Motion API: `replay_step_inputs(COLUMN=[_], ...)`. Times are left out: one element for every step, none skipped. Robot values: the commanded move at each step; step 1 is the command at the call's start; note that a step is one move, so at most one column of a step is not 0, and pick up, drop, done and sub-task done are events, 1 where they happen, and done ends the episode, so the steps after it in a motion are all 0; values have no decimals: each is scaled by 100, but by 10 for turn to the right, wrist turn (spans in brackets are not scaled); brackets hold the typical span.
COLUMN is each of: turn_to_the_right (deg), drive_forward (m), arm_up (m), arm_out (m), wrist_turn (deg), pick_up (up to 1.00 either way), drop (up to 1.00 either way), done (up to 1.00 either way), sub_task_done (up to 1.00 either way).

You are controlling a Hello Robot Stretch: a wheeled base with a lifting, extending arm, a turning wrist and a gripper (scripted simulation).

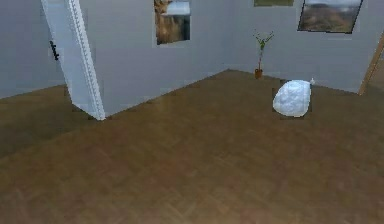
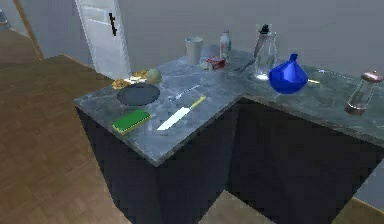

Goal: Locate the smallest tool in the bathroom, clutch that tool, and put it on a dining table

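A room with a brown wood floor point(image 1: 190, 150) and grey walls lies ahead. A white door point(image 1: 75, 55) stands ajar at the forward view's left. In the arm side view, an L-shaped counter point(image 2: 215, 120) with a grey stone top and dark cabinets stands close by. On it lie a light-bladed knife point(image 2: 175, 118), a green sponge point(image 2: 131, 122) and a dark round pan point(image 2: 139, 95).
A white lumpy object point(image 1: 293, 98) sits on the floor at the right, near a potted plant point(image 1: 261, 52) in the corner. Framed pictures point(image 1: 172, 22) hang on the walls. The counter also bears a blue flask-shaped vessel point(image 2: 288, 75), a glass jar point(image 2: 264, 55), a white cup point(image 2: 194, 50) and a shaker point(image 2: 362, 92).
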Motion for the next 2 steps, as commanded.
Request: replay_step_inputs(turn_to_the_right=[60,0], drive_forward=[0,25], arm_up=[0,0], arm_out=[0,0], wrist_turn=[0,0], pick_up=[0,0], drop=[0,0], done=[0,0], sub_task_done=[0,0])
